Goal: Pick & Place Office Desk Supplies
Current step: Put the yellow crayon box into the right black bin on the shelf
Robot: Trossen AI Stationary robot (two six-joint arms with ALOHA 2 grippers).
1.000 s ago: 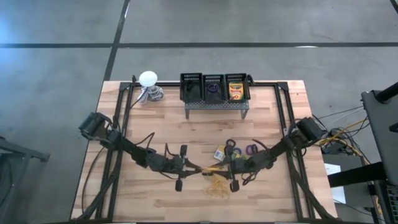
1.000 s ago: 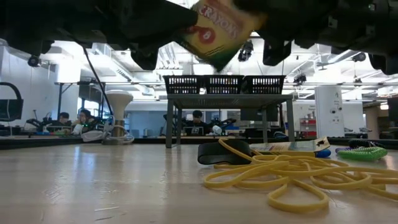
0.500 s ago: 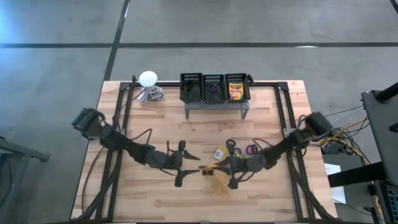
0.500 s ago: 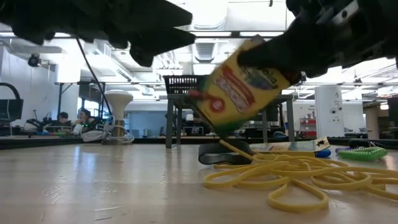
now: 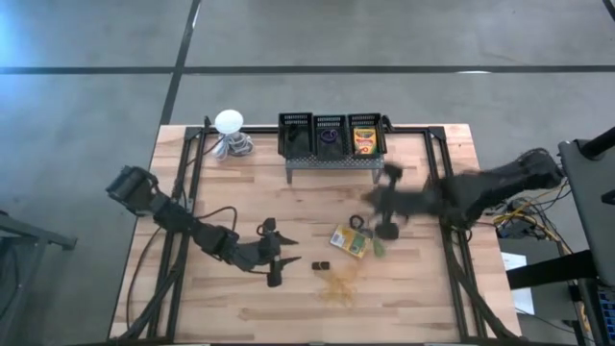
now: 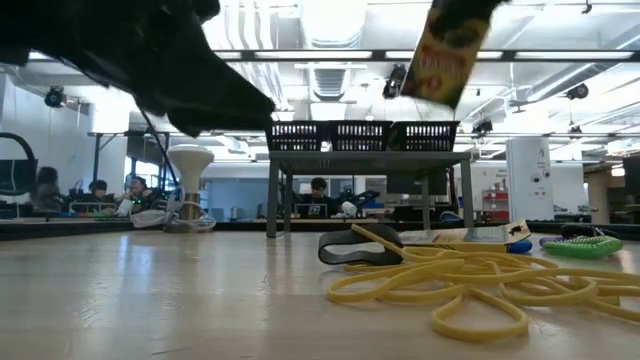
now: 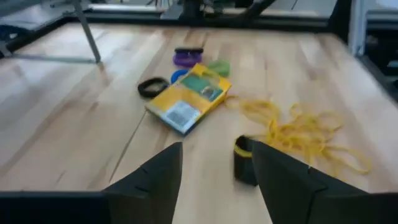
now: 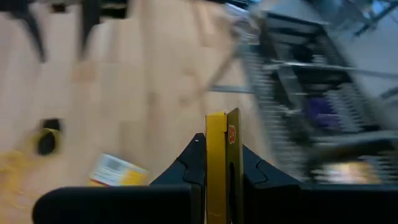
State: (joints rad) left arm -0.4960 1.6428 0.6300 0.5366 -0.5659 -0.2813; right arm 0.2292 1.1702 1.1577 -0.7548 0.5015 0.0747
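Note:
My right gripper (image 8: pixel 217 163) is shut on a yellow-and-green crayon box (image 6: pixel 450 45), high over the table in front of the grey stand (image 5: pixel 332 159). It shows blurred in the high view (image 5: pixel 384 204). My left gripper (image 7: pixel 214 180) is open and low over the near middle of the table (image 5: pixel 274 255). A second crayon box (image 7: pixel 189 99) lies flat on the wood. Beside it lie a black ring (image 7: pixel 244 160), a heap of yellow rubber bands (image 7: pixel 298 130), and purple (image 7: pixel 186 58) and green (image 7: pixel 217 67) rings. My right gripper pinches the crayon box between its two fingers (image 8: pixel 193 158), one on each broad face. The box shows edge-on, its narrow yellow edge (image 8: pixel 216 134) sticking out past the fingertips. It is lifted clear of the table and hangs tilted in the low view.
The stand carries three black mesh bins; the right one holds a crayon box (image 5: pixel 363 142), the middle one something purple (image 5: pixel 330 137). A white ball-shaped object (image 5: pixel 229 121) with a cord sits at the far left. Bare wood lies between my left gripper and the stand.
My right gripper has carried the crayon box up and toward the far right, away from the rubber bands and toward the stand, turning it more upright. My left gripper has drawn back a little toward the table's left.

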